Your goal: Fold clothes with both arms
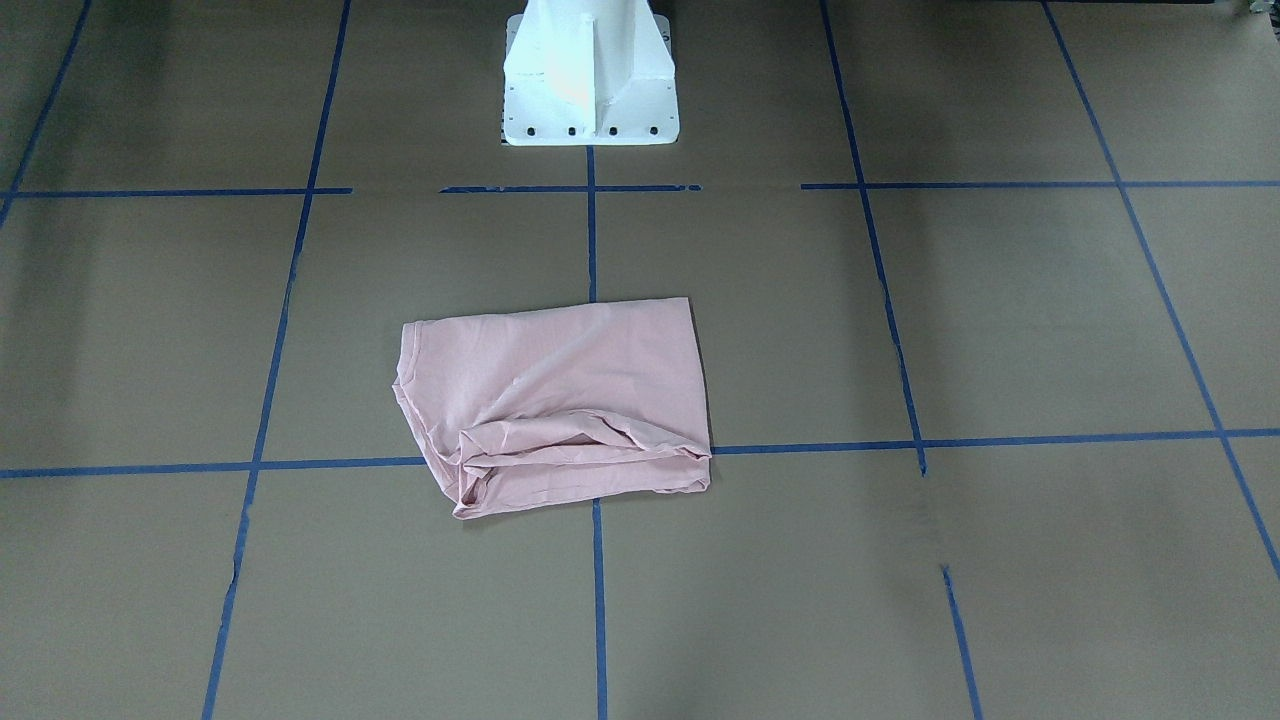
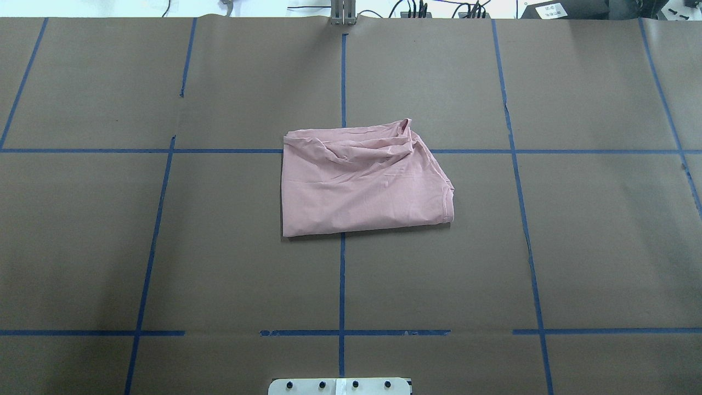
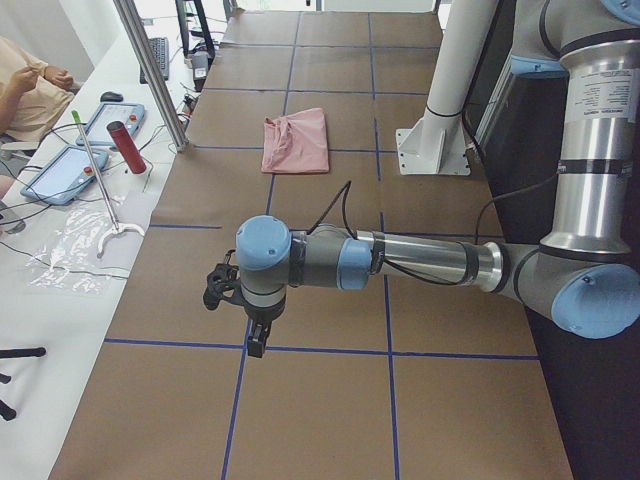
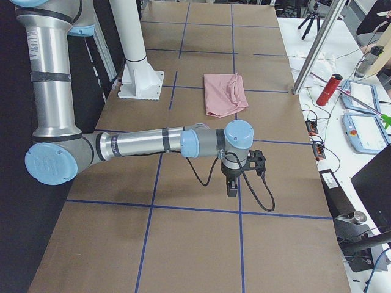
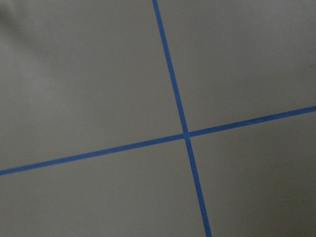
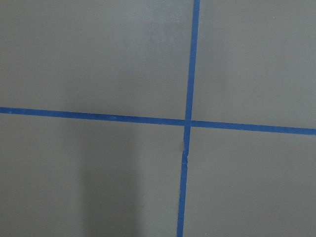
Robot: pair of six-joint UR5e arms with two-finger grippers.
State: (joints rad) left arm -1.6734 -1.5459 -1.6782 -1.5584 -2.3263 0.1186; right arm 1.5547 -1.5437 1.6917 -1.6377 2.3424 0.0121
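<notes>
The pale pink T-shirt point(image 1: 560, 400) lies folded into a rough rectangle at the middle of the table, with bunched folds along its far edge in the overhead view point(image 2: 356, 181). Its print and lettering are hidden. It also shows in the left side view point(image 3: 297, 140) and the right side view point(image 4: 223, 93). My left gripper point(image 3: 257, 340) hangs over the table's left end, far from the shirt. My right gripper point(image 4: 232, 188) hangs over the right end, also far from it. I cannot tell whether either is open or shut. Both wrist views show only brown paper and a cross of blue tape.
The white pedestal base point(image 1: 590, 100) stands behind the shirt on the robot's side. Blue tape lines point(image 2: 342, 274) divide the brown table cover into squares. A metal post point(image 3: 150, 70), a red cylinder point(image 3: 127, 147) and tablets stand along the operators' side.
</notes>
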